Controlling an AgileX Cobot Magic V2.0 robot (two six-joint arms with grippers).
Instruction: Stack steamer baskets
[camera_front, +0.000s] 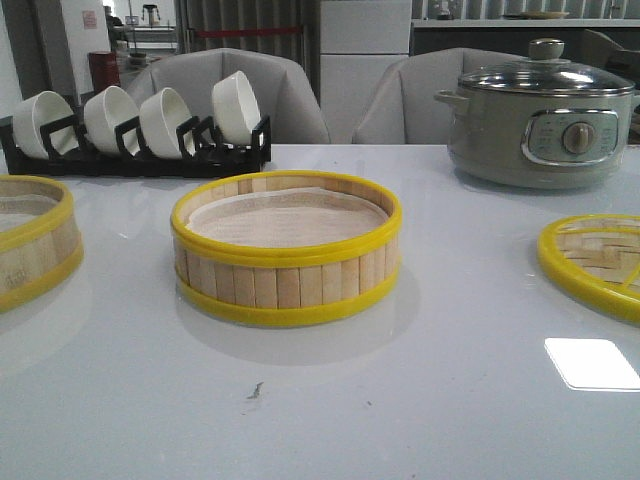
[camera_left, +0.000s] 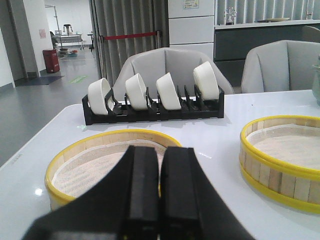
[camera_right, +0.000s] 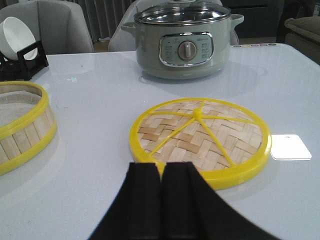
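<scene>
A steamer basket (camera_front: 286, 262) sits on the white worktop (camera_front: 400, 400) at the centre of the front frame, with a pale liner inside it. A second steamer basket (camera_front: 30, 245) is cut off by the left edge of that frame, well apart from the first. At the right edge lies a flat woven lid (camera_front: 595, 262) with a yellow rim.

In the left wrist frame the left fingers (camera_left: 160, 192) are pressed together with nothing between them, at the lower centre, just in front of the second basket; the centre basket shows at the right of that frame.

In the right wrist frame the right fingers (camera_right: 161, 200) are likewise closed and empty, at the lower centre, just short of the lid's near rim.

A grey electric pot (camera_front: 540, 115) stands at the upper right of the front frame, and a black rack of white bowls (camera_front: 135, 135) at the upper left.
</scene>
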